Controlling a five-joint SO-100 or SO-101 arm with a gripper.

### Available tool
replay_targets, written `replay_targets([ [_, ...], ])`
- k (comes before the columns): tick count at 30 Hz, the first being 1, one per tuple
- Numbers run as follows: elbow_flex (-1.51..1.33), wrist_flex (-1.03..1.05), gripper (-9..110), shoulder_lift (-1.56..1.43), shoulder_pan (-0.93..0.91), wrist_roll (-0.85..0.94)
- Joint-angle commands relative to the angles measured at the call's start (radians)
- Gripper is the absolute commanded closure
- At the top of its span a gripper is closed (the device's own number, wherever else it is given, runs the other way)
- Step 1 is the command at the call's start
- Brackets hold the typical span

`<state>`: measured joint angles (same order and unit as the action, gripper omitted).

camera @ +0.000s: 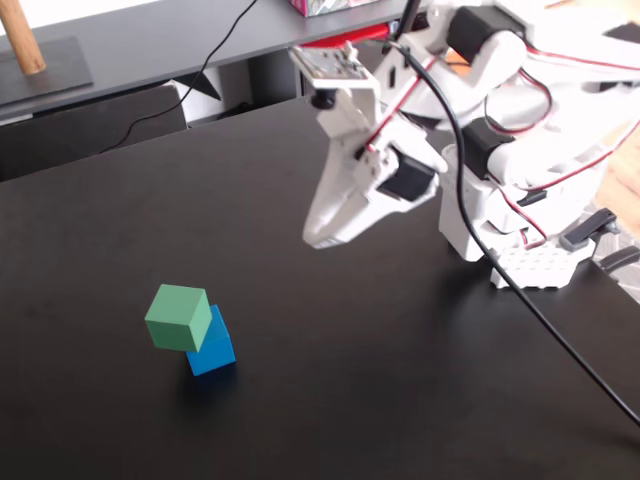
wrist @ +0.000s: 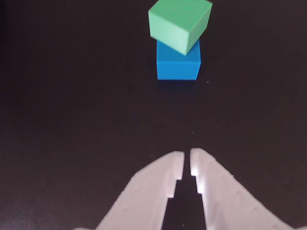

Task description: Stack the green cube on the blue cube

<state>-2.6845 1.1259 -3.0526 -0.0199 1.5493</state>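
The green cube (wrist: 180, 24) rests on top of the blue cube (wrist: 178, 64), turned a little and overhanging it. In the fixed view the green cube (camera: 179, 317) sits on the blue cube (camera: 212, 350) at the lower left of the black table, hanging over to the left. My white gripper (wrist: 187, 158) is empty, its fingertips nearly touching, well back from the stack. In the fixed view the gripper (camera: 312, 238) hangs above the table, to the right of the cubes.
The black table (camera: 380, 400) carries the arm's white base (camera: 530, 265) at the right edge, with a black cable (camera: 560, 340) running across the table's right side. A grey shelf (camera: 130, 50) and a wooden post (camera: 22, 40) stand behind.
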Motion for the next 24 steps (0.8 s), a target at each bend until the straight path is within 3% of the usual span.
replay_targets([
  [1, -0.037, 0.023, 101, -0.08, 0.009, -0.014],
  [24, -0.37, 0.156, 101, -0.235, 0.034, 0.023],
])
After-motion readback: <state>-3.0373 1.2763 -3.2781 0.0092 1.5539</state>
